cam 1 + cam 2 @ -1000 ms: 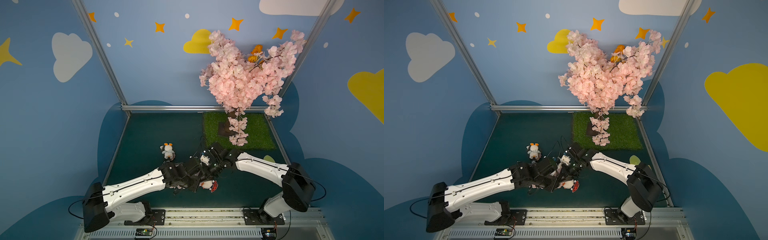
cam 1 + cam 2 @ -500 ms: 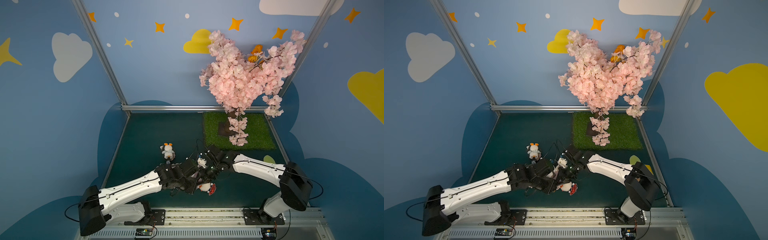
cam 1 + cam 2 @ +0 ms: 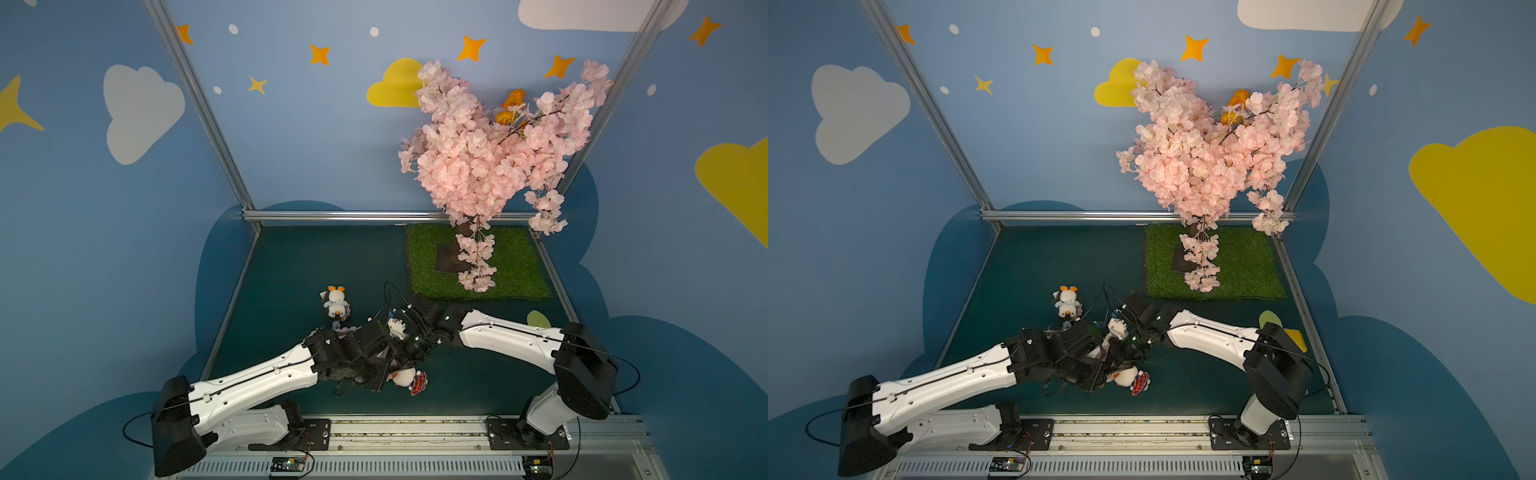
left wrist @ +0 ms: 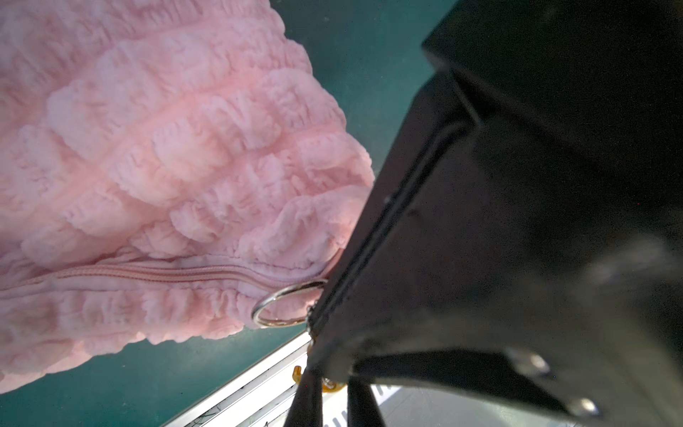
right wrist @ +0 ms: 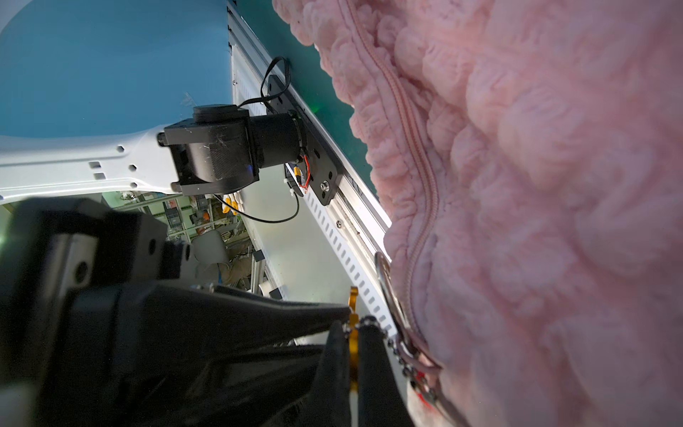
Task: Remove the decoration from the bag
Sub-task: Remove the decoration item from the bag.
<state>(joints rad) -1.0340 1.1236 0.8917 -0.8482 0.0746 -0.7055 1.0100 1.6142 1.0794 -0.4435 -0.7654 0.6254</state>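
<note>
Just beside my left claw (image 4: pixel 332 382), the left wrist view shows me the bag (image 4: pixel 166 166), its ring (image 4: pixel 284 305) nearest. Those fingers (image 4: pixel 306 403) nearly meet, and I cannot tell if they grip. Right wrist: my right claw (image 5: pixel 353 344) is clamped on a gold clasp (image 5: pixel 353 301), bag alongside. Top views: bag mostly hidden under both claws.

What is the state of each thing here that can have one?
bag: zipper closed.
right gripper: shut on gold clasp.
ball chain: runs from the clasp to the bag's edge.
left gripper: jaws together beside the clasp; hold unclear.
orange-eared plush: lying loose on the table.
plush with red part: beside the grippers; attachment hidden.
</note>
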